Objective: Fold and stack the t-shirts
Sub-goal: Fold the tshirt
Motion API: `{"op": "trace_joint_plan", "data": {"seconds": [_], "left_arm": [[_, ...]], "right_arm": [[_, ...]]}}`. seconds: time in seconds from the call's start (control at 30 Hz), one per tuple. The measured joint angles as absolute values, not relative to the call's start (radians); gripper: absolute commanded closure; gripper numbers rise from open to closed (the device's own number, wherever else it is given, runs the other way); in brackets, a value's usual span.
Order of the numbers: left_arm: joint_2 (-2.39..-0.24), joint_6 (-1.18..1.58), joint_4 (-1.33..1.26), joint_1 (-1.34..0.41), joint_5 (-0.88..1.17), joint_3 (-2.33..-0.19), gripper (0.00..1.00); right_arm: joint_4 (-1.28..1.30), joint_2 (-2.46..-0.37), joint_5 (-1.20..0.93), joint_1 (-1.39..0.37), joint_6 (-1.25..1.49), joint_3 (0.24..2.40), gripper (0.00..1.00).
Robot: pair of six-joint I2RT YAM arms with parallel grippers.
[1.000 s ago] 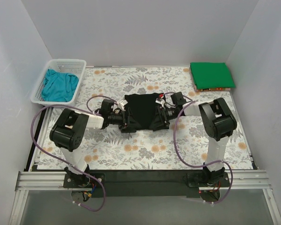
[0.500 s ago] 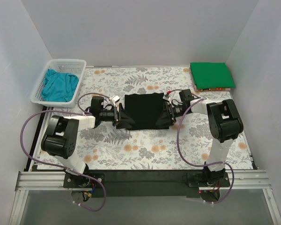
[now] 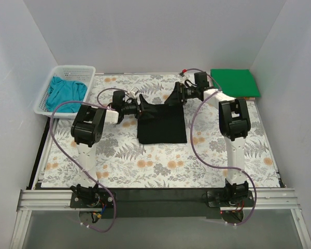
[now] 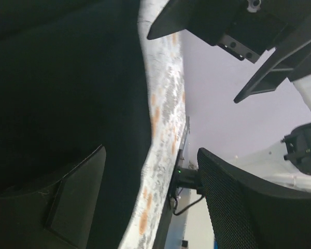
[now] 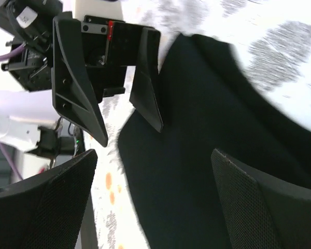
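Observation:
The black t-shirt (image 3: 161, 125) lies folded in a rectangle at the table's middle. My left gripper (image 3: 143, 101) is at its far left corner and my right gripper (image 3: 174, 97) is at its far right corner; the two face each other. In the left wrist view the left gripper (image 4: 150, 155) is open, with one finger (image 4: 78, 199) low over the black cloth (image 4: 67, 78). In the right wrist view the right gripper (image 5: 154, 155) is open over the black cloth (image 5: 207, 155). The green t-shirt (image 3: 234, 83) lies folded at the back right. The teal t-shirt (image 3: 66, 94) lies crumpled in the basket.
A white mesh basket (image 3: 72, 69) stands at the back left corner. The green shirt rests on a thin board (image 3: 238, 98). White walls close in the back and both sides. Purple cables loop beside both arms.
Both grippers have moved from the shirt's left and right sides up to its far corners. The shirt lies about as wide as before and flat.

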State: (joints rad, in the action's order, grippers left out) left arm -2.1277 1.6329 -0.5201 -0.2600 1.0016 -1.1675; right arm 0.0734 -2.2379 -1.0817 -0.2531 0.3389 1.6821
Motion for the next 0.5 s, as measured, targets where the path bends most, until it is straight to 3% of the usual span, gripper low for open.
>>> {"op": "trace_joint_plan", "data": {"seconds": [0.17,0.4,0.5], "left_arm": [[-2.248,1.674,-0.559,-0.226,1.001,-1.206,0.29],[-2.249,1.688,-0.645,-0.136,0.976,-1.171,0.29],[-2.21,1.665,-0.632,-0.105,0.979,-1.127,0.24]], "right_arm": [[0.028,-2.392,-1.084,-0.228,0.387,1.7,0.04],[-0.026,-2.411,-1.099,-0.205,0.424,1.721,0.03],[-0.024,-2.395,-1.091,-0.203,0.43,1.72,0.02]]}}
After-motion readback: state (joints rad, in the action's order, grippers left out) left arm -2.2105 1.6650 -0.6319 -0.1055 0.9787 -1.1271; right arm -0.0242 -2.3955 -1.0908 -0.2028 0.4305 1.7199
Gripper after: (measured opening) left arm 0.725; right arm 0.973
